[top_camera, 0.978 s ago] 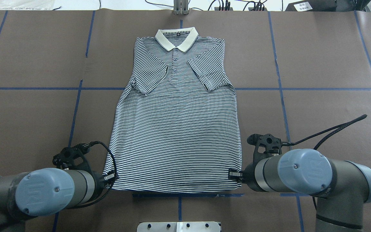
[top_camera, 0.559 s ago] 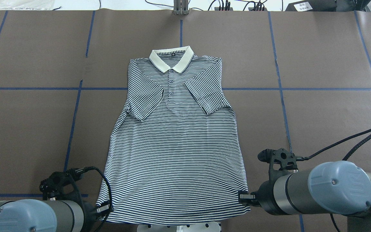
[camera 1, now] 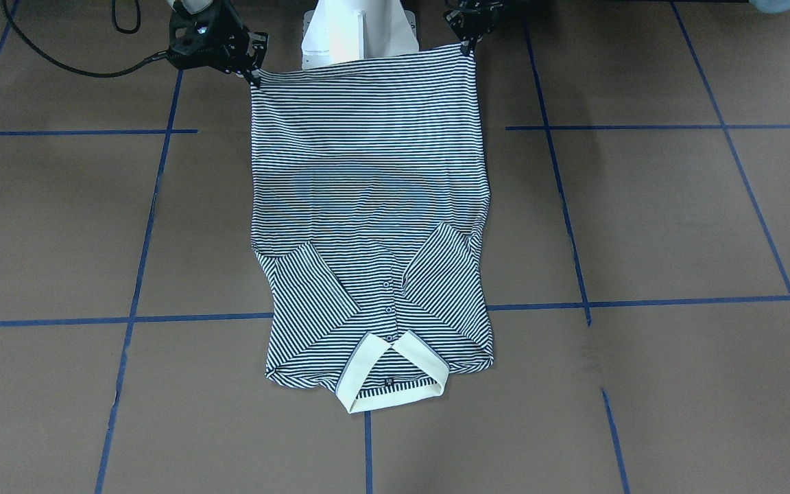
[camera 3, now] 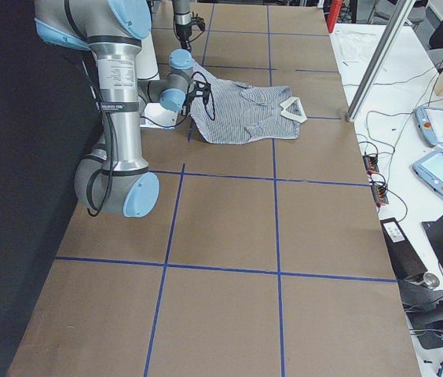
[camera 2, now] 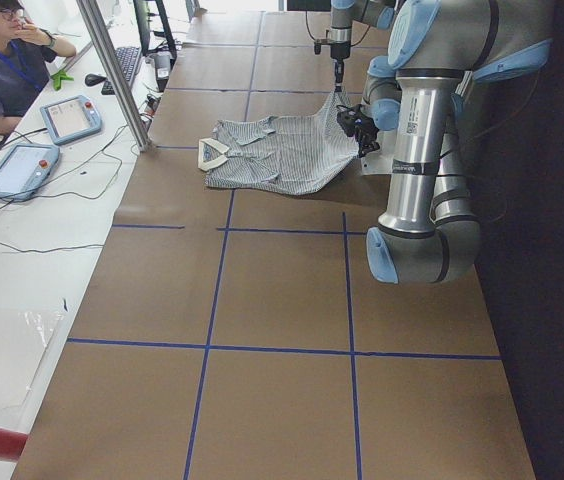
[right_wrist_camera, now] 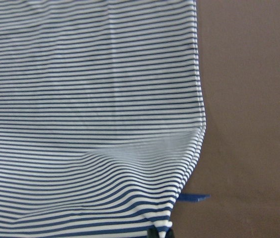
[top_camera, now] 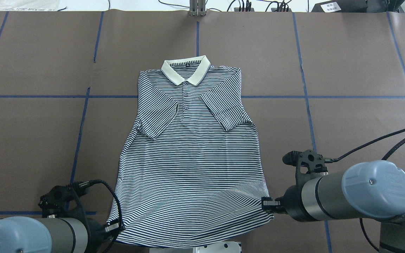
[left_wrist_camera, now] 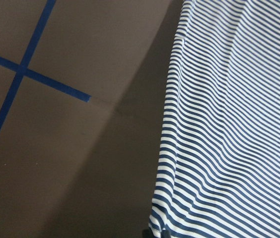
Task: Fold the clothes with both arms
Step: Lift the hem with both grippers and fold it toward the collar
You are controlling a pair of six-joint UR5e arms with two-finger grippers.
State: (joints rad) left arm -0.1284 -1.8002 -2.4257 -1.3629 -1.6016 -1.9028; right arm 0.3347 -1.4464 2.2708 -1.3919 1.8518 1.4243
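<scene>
Two hem corners of the shirt (top_camera: 192, 158) are pinched, one in each gripper. I see thin navy-and-white stripes on soft knit cloth, a plain cream collar (top_camera: 185, 70) with pointed flaps, and a short buttoned placket (top_camera: 185, 95) below it. Both short sleeves (top_camera: 156, 112) are folded inward across the chest, so the outline is a long trapezoid, narrower at the shoulders.

The shirt lies face up on the brown paper table cover (top_camera: 346, 63). Its long axis runs straight out from the white pedestal (camera 1: 357, 31), with the hem at the pedestal and the collar at the far end.

The left gripper (top_camera: 114, 228), just to the pedestal's left, has its fingers (top_camera: 111, 228) pressed together on the hem's left corner. The right gripper (top_camera: 264, 205), just to the pedestal's right, clamps the right corner the same way.

Near both corners the cloth is lifted off the paper and rippled into shallow diagonal folds, while the collar end lies flat. Blue tape lines (top_camera: 30, 96) cross the paper in a grid; one passes under the shirt at the placket, well away from the pedestal.
</scene>
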